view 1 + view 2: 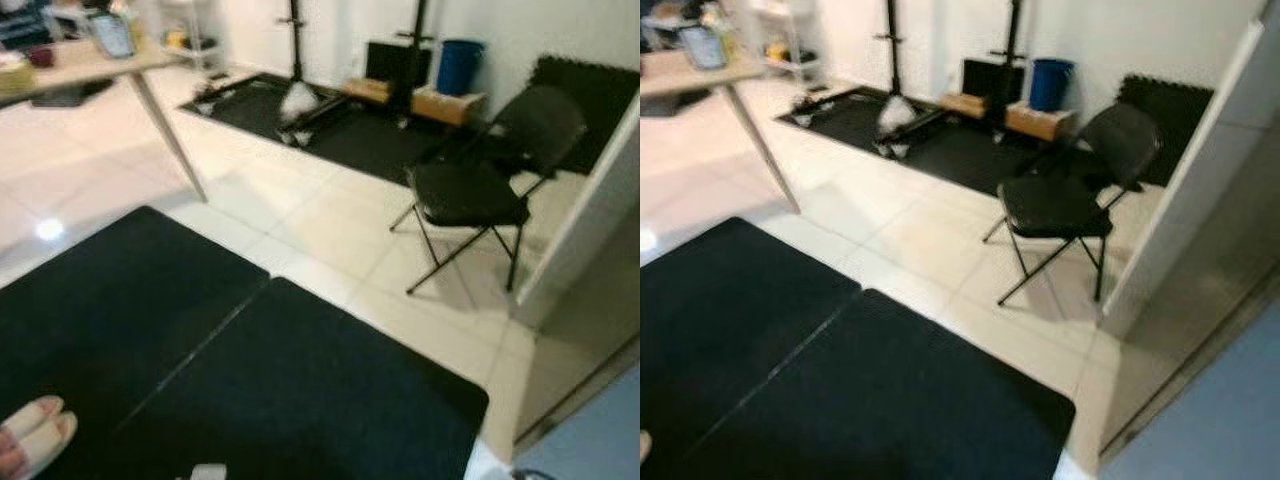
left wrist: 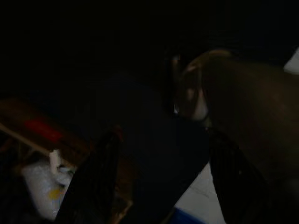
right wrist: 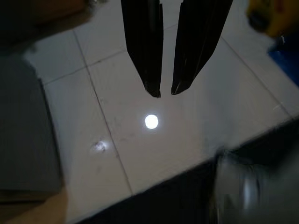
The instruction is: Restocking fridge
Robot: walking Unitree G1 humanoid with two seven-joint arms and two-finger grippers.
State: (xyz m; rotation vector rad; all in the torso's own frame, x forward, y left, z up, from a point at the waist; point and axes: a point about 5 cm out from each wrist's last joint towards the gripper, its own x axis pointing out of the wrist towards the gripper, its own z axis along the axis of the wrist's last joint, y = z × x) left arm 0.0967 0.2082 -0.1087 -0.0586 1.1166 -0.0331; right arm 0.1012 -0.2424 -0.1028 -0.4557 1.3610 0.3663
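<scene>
Right gripper (image 3: 162, 92) hangs over white floor tiles (image 3: 187, 116), fingers nearly closed, empty. Left gripper (image 2: 163, 186) in shade, fingers apart. Head views: folding chair (image 1: 480, 190), black mats (image 1: 250, 390).

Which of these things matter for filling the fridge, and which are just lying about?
For the job: right end effector; tall white panel, perhaps the fridge's side.
Lying about: black folding chair; blue round bin; black floor mats; pale wooden table.

No text, label, brand, number or sign can be read; the small upright tub (image 1: 112, 35) on the pale wooden table (image 1: 95, 62) is too blurred, and the round blue bin (image 1: 459, 66) bears no legible mark
</scene>
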